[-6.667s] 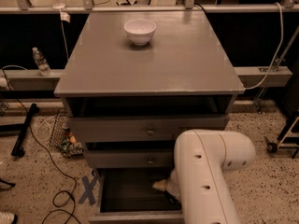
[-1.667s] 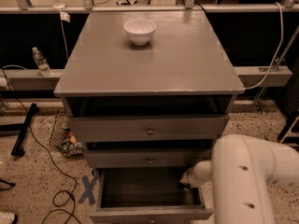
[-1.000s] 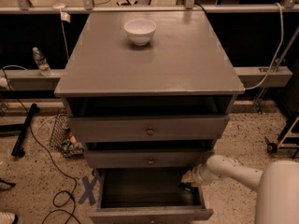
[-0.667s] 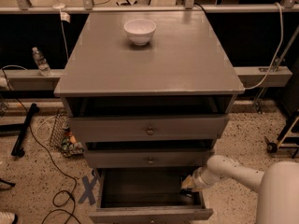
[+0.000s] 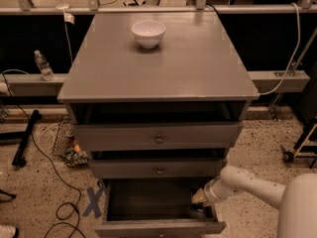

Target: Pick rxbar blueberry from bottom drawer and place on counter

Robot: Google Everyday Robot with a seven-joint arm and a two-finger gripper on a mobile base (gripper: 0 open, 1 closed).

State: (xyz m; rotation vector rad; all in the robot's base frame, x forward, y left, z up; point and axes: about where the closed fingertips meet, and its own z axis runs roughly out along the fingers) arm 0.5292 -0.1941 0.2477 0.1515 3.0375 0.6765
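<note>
Low at the bottom centre of the frame, the deep grey wooden bottom drawer (image 5: 159, 227) stands pulled out, its interior dark. From the lower right corner a white rounded robot arm (image 5: 260, 192) reaches leftward over the drawer's right wall. Its gripper (image 5: 197, 205) dips into the drawer's right side, near the back. Whether the gripper is apart, together or clamped on something cannot be told against the shadow. The small dark-wrapped rxbar blueberry cannot be picked out from the dark interior around the gripper.

Above, two shallower grey drawers with small round knobs (image 5: 159, 139) sit slightly open. The broad, smooth grey counter (image 5: 198, 68) fills the upper middle. It carries a round white bowl (image 5: 148, 32) near its far edge. At the upper left, a clear plastic water bottle (image 5: 43, 65) stands on a ledge. A blue tape cross (image 5: 94, 202) marks the speckled floor at the lower left.
</note>
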